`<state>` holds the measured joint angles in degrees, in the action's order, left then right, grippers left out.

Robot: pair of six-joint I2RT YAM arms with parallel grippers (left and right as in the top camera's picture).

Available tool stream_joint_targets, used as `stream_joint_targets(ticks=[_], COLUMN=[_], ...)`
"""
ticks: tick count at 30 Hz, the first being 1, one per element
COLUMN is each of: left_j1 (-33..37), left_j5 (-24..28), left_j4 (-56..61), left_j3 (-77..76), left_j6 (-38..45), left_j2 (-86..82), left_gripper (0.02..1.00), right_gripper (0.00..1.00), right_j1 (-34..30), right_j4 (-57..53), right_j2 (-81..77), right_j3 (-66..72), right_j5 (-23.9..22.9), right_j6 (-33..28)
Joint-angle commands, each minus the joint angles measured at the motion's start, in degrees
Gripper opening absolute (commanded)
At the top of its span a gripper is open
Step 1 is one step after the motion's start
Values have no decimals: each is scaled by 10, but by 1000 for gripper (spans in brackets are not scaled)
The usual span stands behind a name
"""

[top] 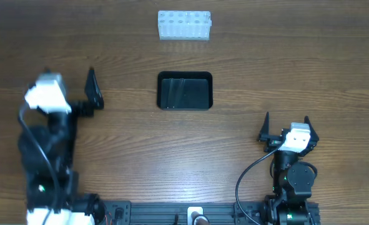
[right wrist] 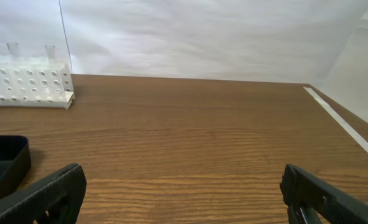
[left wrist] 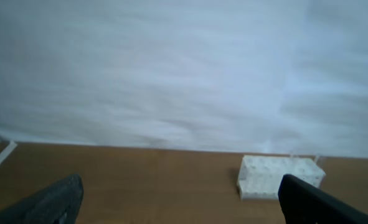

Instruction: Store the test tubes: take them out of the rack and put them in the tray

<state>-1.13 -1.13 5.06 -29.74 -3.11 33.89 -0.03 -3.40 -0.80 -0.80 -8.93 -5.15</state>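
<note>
The white test tube rack (top: 184,25) stands at the table's far middle. In the right wrist view the rack (right wrist: 27,84) has two clear tubes (right wrist: 49,52) sticking up from it. The rack (left wrist: 280,176) also shows ahead of my left fingers. The black tray (top: 185,91) sits nearer, in the middle, with clear glints inside that look like tubes lying flat. My left gripper (top: 94,90) hangs open and empty to the left of the tray. Well short of the tray, my right gripper (top: 287,128) is open and empty at the near right.
A white wall backs the table's far edge. A pale strip (right wrist: 345,127) runs along the table's right side. Bare wood lies between the tray and both arms' bases.
</note>
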Motion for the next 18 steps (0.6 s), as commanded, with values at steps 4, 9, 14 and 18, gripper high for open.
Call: stream_joint_targets(ticks=[4,9,14,18], left_j1=[4,4,4,4], left_j5=[29,35,44,57], left_j4=[20,9,3,3], left_j3=[141,183,231,259], left_j6=[16,16,16,16], left_j2=[-152,-217,-278,-307], left_gripper=[998,998,996,1000], right_gripper=[993,991,993,991], right_j1=[-3,-3,-3,-3], right_j4=[0,0,0,0], right_j2=[5,5,5,5], right_j3=[5,5,5,5], right_j5=[1,1,1,1], right_j6=[-3,-3,-3,-3])
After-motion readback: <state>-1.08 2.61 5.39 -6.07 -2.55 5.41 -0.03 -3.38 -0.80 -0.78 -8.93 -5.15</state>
